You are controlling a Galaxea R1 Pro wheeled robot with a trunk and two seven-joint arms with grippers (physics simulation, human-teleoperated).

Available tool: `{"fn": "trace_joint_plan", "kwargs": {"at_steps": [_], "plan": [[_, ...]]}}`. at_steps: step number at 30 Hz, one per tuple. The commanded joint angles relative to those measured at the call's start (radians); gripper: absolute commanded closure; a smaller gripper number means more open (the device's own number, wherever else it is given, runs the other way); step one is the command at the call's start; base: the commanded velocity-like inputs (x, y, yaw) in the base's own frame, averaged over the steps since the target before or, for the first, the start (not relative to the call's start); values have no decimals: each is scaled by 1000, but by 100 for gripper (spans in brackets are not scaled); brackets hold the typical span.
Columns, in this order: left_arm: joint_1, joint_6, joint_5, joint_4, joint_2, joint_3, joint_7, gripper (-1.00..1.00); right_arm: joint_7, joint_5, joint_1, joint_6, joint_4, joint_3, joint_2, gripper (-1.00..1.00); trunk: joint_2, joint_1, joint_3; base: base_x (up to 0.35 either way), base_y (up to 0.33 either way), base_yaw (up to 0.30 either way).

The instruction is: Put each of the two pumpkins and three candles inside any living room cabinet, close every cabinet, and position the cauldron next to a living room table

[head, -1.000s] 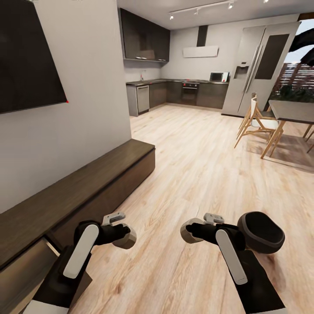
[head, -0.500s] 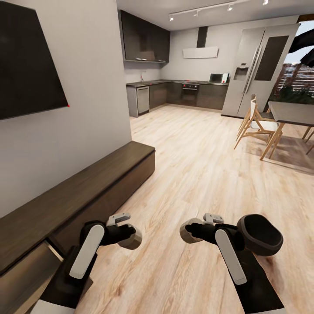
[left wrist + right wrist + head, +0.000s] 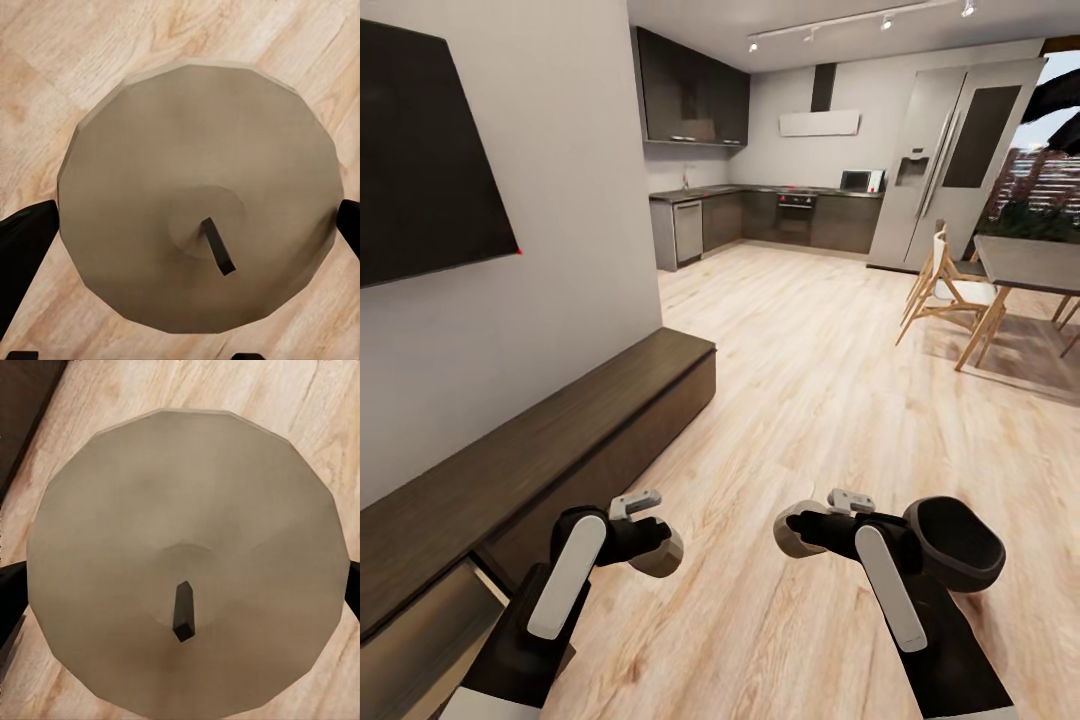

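2 candles are held at this moment, 1 in each gripper. In the head view the left gripper (image 3: 652, 545) is seen low over the pale wood floor (image 3: 830, 400), closed around a tan candle (image 3: 660, 552), and the right gripper (image 3: 800, 530) is seen beside it, well apart, closed around a second candle (image 3: 792, 533). In the left wrist view the top of the left-hand candle (image 3: 199, 195) is shown from above with its small dark wick, and a black finger (image 3: 22, 247) is pressed against 1 side of it while the tip of the other is glimpsed at the opposite edge. In the right wrist view the other candle (image 3: 187, 559) is shown the same way, with a dark finger (image 3: 9, 600) touching its side and the other finger at the far edge. The cauldron (image 3: 955, 545), black and wide-mouthed, is seen on the floor just beside the right forearm. The cabinet (image 3: 550, 430), long, low and dark brown, is set against the grey wall at the robot's left, and a drawer (image 3: 420, 640) at its near end is pulled out beside the left arm. A dark screen (image 3: 420, 170) is mounted on the wall above the cabinet. A dining table (image 3: 1030, 260) with pale wooden chairs (image 3: 950, 290) is seen further off to the right, well apart from the cauldron, and a kitchen with dark cupboards (image 3: 760, 215) and a tall fridge (image 3: 960, 150) is seen at the far end of the room.
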Motion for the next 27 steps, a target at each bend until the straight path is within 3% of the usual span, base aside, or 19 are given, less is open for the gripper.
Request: {"fn": "trace_joint_plan", "kwargs": {"at_steps": [1,27], "plan": [[-1,2,9,-1,0,0,11,100,-11,-10,-1,3,0,2,1,100,7,-4,2,0,0,0],[-1,2,9,-1,-12,-2,12,100,-10,-9,0,4,5,4,0,100,189,-104,84,0,0,0]]}}
